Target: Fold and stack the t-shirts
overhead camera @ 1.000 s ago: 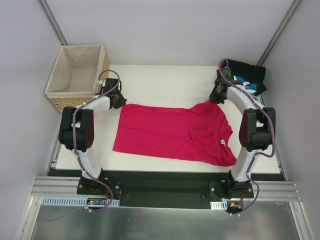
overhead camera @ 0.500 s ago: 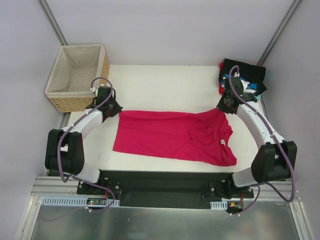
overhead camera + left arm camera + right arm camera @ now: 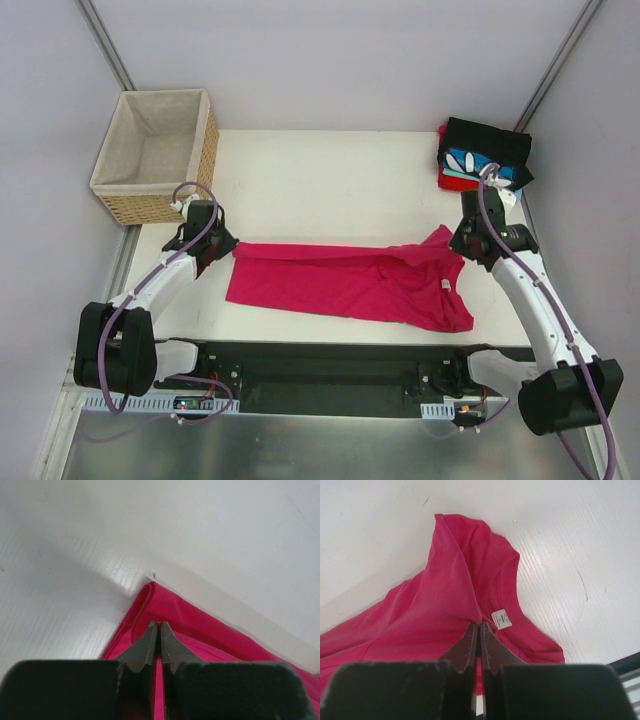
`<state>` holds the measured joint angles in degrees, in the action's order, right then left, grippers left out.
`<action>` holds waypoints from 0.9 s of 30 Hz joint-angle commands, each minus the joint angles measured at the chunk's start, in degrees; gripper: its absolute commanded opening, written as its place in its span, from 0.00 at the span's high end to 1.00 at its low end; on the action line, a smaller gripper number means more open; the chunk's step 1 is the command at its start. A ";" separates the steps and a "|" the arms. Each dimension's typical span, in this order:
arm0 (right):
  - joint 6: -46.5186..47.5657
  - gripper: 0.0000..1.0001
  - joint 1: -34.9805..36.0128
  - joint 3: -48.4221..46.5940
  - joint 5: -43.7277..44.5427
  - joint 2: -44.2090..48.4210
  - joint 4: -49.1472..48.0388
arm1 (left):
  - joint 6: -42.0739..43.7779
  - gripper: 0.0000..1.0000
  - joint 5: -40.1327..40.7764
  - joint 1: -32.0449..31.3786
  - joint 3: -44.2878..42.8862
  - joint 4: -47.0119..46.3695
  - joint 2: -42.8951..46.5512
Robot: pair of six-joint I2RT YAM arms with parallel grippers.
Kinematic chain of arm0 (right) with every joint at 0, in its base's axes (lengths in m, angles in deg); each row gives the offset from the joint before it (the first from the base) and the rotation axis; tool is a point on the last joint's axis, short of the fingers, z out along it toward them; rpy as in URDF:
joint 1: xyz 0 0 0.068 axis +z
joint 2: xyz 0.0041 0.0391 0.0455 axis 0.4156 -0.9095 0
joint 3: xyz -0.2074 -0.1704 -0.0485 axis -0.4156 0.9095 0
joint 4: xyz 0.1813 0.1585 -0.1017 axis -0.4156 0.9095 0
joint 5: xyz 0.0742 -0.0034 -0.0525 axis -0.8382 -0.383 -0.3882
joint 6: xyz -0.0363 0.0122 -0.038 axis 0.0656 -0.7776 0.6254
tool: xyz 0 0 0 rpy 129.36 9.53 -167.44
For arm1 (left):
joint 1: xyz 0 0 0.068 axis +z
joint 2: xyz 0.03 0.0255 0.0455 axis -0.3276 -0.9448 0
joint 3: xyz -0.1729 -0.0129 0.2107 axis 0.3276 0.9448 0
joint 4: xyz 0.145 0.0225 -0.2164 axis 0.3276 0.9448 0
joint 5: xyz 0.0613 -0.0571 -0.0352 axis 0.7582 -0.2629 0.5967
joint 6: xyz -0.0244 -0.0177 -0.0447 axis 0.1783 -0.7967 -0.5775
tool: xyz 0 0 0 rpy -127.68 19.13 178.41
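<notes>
A magenta-pink t-shirt point(image 3: 340, 285) lies across the near half of the white table point(image 3: 330, 180), its far edge doubled over toward the front. My left gripper point(image 3: 226, 247) is shut on the shirt's far left corner; in the left wrist view the closed gripper point(image 3: 156, 626) pinches pink cloth point(image 3: 200, 625). My right gripper point(image 3: 456, 240) is shut on the raised far right part of the shirt. In the right wrist view the gripper point(image 3: 479, 626) grips a fold point(image 3: 440, 605) beside the white neck label point(image 3: 501, 619). Folded t-shirts, black point(image 3: 490, 145), blue-printed point(image 3: 470, 162) and red point(image 3: 443, 170), are stacked at the back right.
A wicker basket point(image 3: 115, 195) with beige lining stands off the table's back left corner. A black rail point(image 3: 320, 365) carrying both arm bases runs along the near edge. Grey walls close in on both sides and at the back.
Both grippers have drawn back toward the near edge with the shirt's far edge in them. The shirt now looks narrower from back to front, and the folded stack is uncovered.
</notes>
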<state>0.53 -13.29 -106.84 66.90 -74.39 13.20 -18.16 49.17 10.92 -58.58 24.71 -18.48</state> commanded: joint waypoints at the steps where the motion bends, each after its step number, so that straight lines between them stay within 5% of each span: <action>1: -1.83 0.99 2.52 3.07 2.16 4.91 3.95 | -0.74 1.00 3.77 -0.05 2.20 -0.22 2.60; 9: -5.70 0.99 9.29 8.71 6.29 10.28 7.55 | -0.47 1.00 4.21 -0.05 2.29 -0.23 2.42; 27: -11.59 0.99 12.55 17.84 8.40 16.00 12.48 | 0.76 1.00 4.83 -0.93 3.52 -0.22 3.39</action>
<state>-8.41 -1.53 -91.63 73.02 -59.04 22.95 -18.14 51.62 10.81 -55.63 24.77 -17.04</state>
